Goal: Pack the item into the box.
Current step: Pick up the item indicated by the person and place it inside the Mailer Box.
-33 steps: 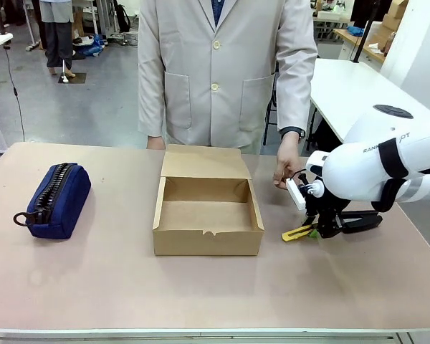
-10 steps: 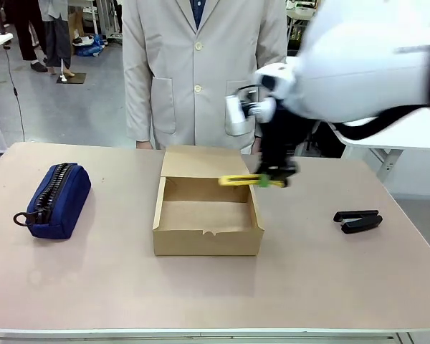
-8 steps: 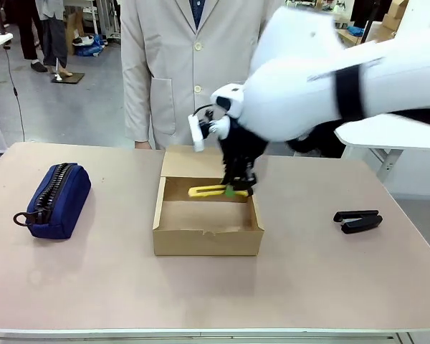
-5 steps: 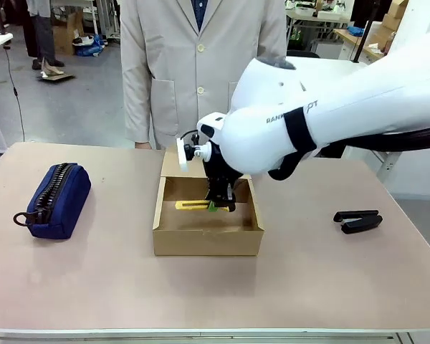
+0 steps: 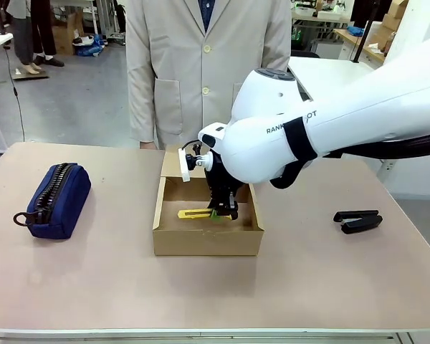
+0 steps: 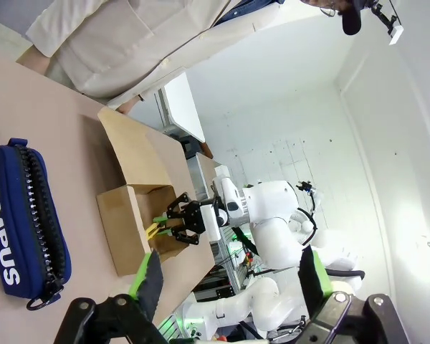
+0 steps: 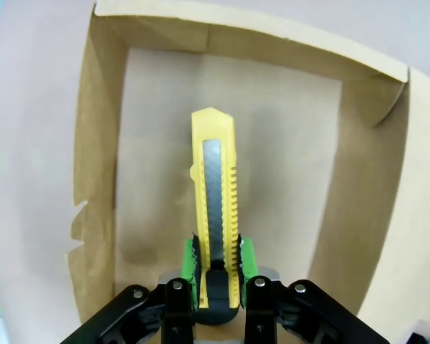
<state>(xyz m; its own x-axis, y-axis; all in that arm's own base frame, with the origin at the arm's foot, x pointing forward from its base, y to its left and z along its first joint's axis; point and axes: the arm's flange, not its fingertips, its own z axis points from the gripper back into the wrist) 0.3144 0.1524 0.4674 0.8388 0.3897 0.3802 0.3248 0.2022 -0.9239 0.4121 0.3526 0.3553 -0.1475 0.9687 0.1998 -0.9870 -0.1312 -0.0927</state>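
Note:
The item, a slim yellow utility knife (image 5: 193,213) with a black end, lies low and level inside the open brown cardboard box (image 5: 208,242), just above or on its floor. My right gripper (image 5: 223,211) reaches down into the box. In the right wrist view its green pads (image 7: 192,265) are opening on both sides of the knife's (image 7: 215,201) black end, with the box wall (image 7: 100,143) around it. My left gripper (image 6: 229,271) hangs open and empty well to the left, looking across at the box (image 6: 122,222).
A navy zip pouch (image 5: 57,199) lies at the table's left. On the right lies a black stapler (image 5: 357,221). A person in a beige coat (image 5: 208,64) stands behind the box at the far edge. The box's flap lid stands open at the back.
My right arm has carried the knife from above the box's right rim leftward and down into the box. The left arm has not moved.

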